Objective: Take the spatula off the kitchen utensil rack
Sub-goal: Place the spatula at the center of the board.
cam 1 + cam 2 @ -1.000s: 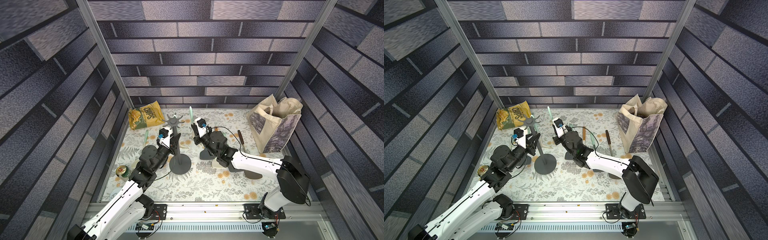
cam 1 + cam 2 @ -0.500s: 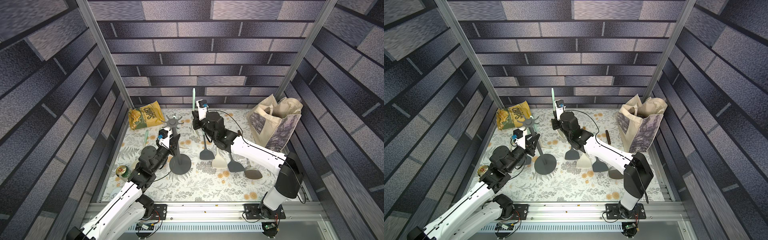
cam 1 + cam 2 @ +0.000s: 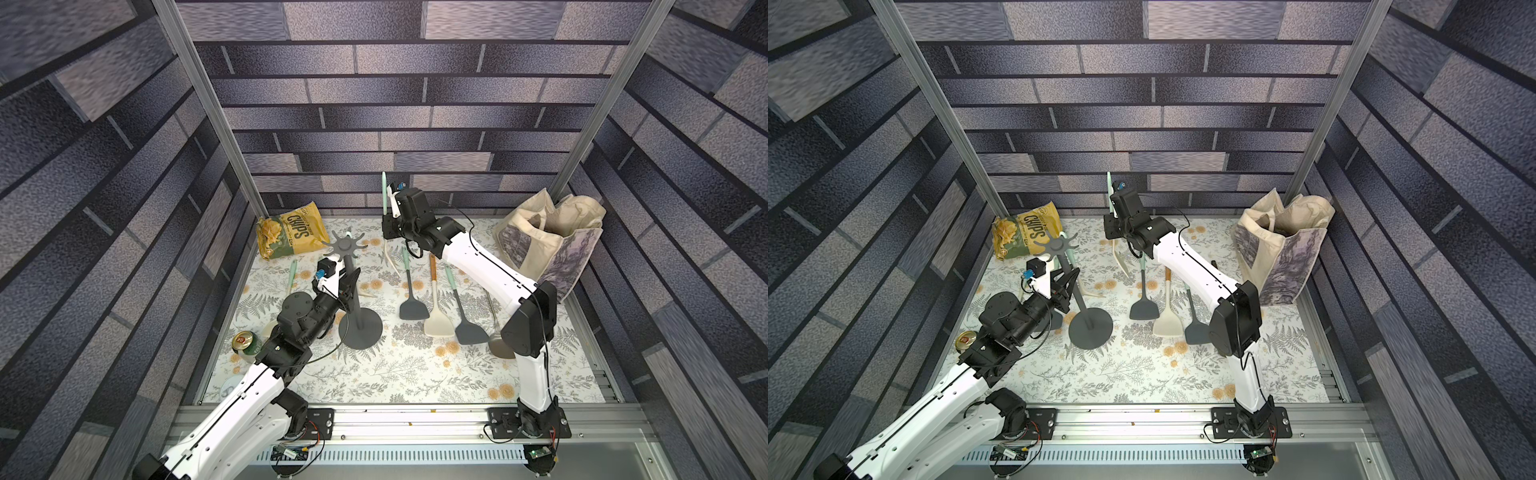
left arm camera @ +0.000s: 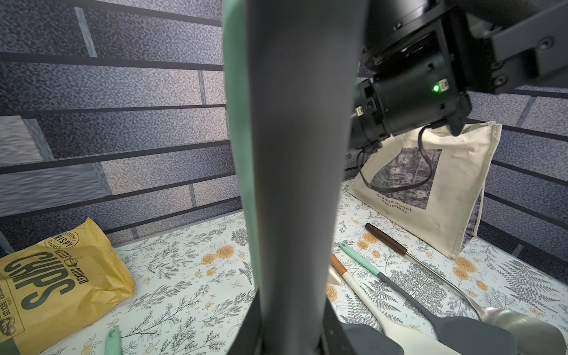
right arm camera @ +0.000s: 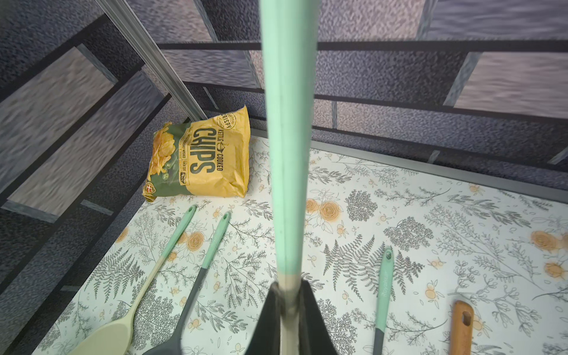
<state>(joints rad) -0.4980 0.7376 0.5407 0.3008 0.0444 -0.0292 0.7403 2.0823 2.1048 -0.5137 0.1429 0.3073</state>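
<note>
Both grippers are squeezing shut, my left gripper (image 3: 350, 279) on the kitchen utensil rack (image 3: 360, 330) and my right gripper (image 5: 289, 310) on the spatula (image 5: 287, 153), which I am now holding up high, just lifted off the hooks (image 3: 345, 246).

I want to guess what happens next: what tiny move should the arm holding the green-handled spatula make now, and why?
Probably lower the spatula toward a bare patch of the table, to set it down. The right gripper is shut on it, high up and clear of the rack, whose pole the left gripper holds, so the lifting off looks done.
</note>
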